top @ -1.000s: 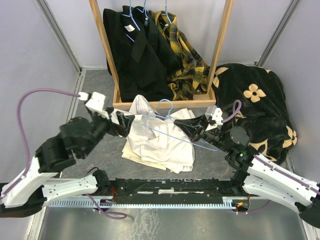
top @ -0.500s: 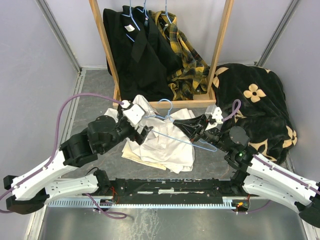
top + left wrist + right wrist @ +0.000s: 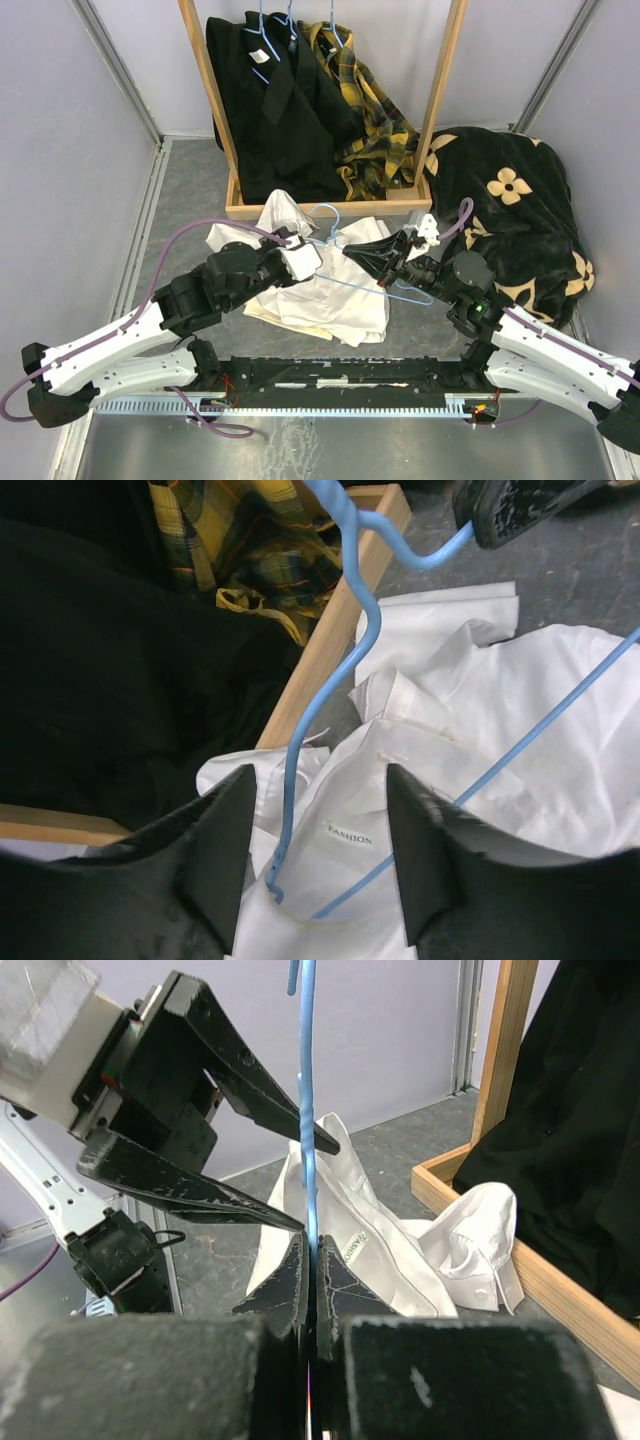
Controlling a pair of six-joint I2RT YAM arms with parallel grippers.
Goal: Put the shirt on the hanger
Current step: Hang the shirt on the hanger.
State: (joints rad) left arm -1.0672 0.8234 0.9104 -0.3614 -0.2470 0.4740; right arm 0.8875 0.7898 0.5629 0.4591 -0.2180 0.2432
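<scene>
The white shirt (image 3: 335, 300) lies crumpled on the grey floor, its collar and label turned up (image 3: 348, 837). The light-blue wire hanger (image 3: 330, 206) hangs over it, with one shoulder corner inside the collar (image 3: 275, 880). My right gripper (image 3: 383, 265) is shut on the hanger's wire (image 3: 307, 1110), which rises straight out of the pinched jaws (image 3: 312, 1260). My left gripper (image 3: 318, 815) is open at the collar. Its jaws stand either side of the labelled cloth and the hanger's corner. Its fingers (image 3: 200, 1188) show beside the wire in the right wrist view.
A wooden rack frame (image 3: 330, 208) stands just behind the shirt, holding black garments (image 3: 275, 110) and a plaid one (image 3: 375, 120) on blue hangers. A black flowered blanket (image 3: 510, 200) lies at the right. A cream-yellow cloth (image 3: 258, 308) peeks from under the shirt.
My left arm has swung right, from high above the shirt's left side to the collar, and its jaws have narrowed. The right gripper has shifted the hanger slightly to the left.
</scene>
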